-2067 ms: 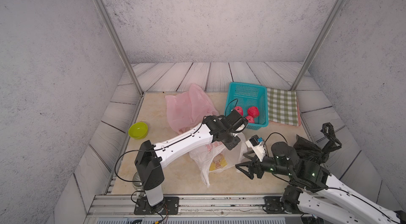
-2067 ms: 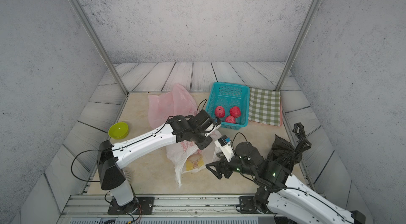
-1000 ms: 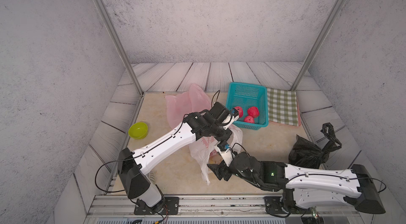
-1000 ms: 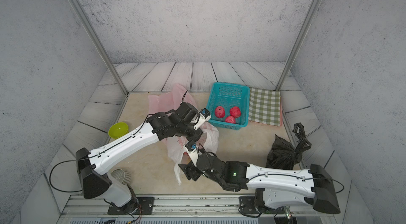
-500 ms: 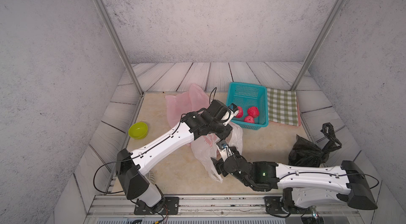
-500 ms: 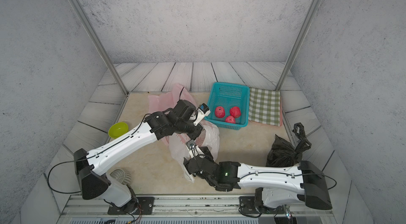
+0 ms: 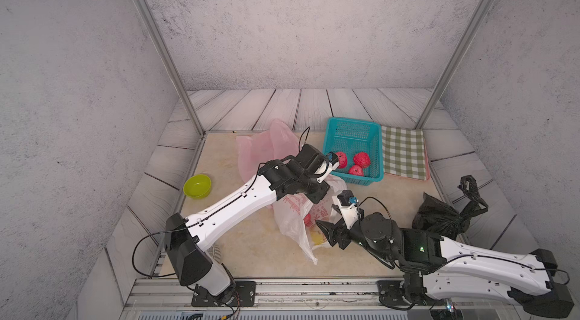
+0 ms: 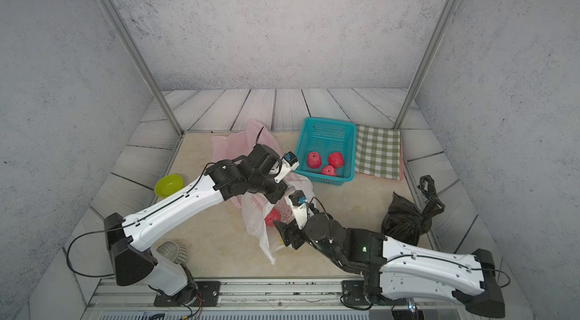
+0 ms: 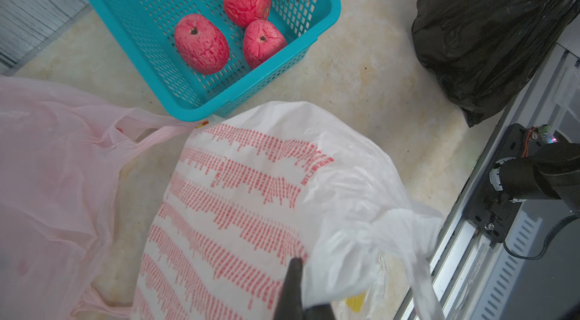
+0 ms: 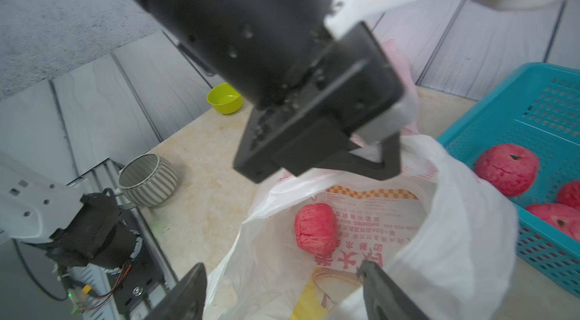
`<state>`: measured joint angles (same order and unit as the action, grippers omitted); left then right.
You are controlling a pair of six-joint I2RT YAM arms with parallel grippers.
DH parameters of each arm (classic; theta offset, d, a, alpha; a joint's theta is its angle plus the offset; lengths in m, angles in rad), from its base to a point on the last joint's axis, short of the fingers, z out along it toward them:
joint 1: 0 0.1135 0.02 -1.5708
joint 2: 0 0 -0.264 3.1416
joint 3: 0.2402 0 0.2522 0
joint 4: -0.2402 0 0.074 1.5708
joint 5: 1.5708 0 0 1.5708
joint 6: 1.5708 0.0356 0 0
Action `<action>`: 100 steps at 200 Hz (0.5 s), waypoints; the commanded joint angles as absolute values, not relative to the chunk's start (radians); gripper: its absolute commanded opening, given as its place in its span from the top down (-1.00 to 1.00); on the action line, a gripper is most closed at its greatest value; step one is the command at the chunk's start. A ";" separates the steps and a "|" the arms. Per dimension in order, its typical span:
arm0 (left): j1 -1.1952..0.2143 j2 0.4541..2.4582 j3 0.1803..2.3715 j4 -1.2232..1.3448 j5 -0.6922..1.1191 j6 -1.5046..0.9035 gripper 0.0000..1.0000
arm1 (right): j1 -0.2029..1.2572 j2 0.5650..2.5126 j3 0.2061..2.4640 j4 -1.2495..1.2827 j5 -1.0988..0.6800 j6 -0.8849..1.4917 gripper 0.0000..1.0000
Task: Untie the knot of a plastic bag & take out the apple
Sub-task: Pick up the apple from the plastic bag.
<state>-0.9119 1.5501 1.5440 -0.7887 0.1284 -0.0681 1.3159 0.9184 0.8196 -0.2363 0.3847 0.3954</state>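
The white plastic bag (image 7: pixel 292 214) with red print lies mid-table, its mouth gaping. One red apple (image 10: pixel 315 229) sits inside on the printed film, beside a yellow item (image 10: pixel 309 299). The left gripper (image 9: pixel 295 274) is pinched tight on the bag's upper rim and holds it lifted. The right gripper (image 10: pixel 282 287) hangs at the mouth with its jaws spread wide, gripping nothing. Just behind the bag stands a teal basket (image 7: pixel 351 131) with three apples (image 7: pixel 361 159). A pink bag (image 7: pixel 257 149), black bag (image 7: pixel 439 218), green bowl (image 7: pixel 197 185) and checked cloth (image 7: pixel 403 152) lie around.
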 commanded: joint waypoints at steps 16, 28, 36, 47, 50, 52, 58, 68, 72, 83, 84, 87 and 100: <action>-0.913 1.548 1.535 -0.813 0.129 -0.056 1.00 | 1.319 0.976 0.824 -0.199 0.292 0.393 -0.36; -0.913 1.550 1.535 -0.812 0.128 -0.055 1.00 | 1.321 0.993 0.827 -0.183 0.279 0.395 -0.10; -0.913 1.552 1.535 -0.813 0.128 -0.055 1.00 | 1.319 1.009 0.834 -0.183 0.280 0.398 0.14; -0.913 1.557 1.537 -0.817 0.131 -0.055 1.00 | 1.320 1.029 0.841 -0.182 0.288 0.404 0.49; -0.914 1.559 1.537 -0.819 0.132 -0.055 1.00 | 1.320 1.034 0.842 -0.183 0.292 0.406 0.58; -0.913 1.561 1.537 -0.819 0.133 -0.055 1.00 | 1.320 1.037 0.843 -0.182 0.295 0.409 0.64; -0.913 1.565 1.541 -0.822 0.136 -0.053 1.00 | 1.319 1.045 0.844 -0.182 0.306 0.415 0.82; -0.914 1.571 1.544 -0.829 0.140 -0.052 1.00 | 1.321 1.055 0.841 -0.179 0.327 0.427 1.00; -0.913 1.576 1.547 -0.832 0.140 -0.051 1.00 | 1.320 1.057 0.838 -0.179 0.338 0.433 1.00; -0.913 1.585 1.552 -0.844 0.138 -0.050 1.00 | 1.320 1.061 0.829 -0.179 0.376 0.449 1.00; -0.913 1.587 1.551 -0.845 0.137 -0.051 1.00 | 1.320 1.061 0.829 -0.179 0.380 0.450 1.00; -0.914 1.590 1.554 -0.848 0.137 -0.050 1.00 | 1.319 1.061 0.826 -0.180 0.393 0.455 1.00; -0.913 1.613 1.568 -0.872 0.135 -0.049 1.00 | 1.319 1.063 0.816 -0.193 0.463 0.474 1.00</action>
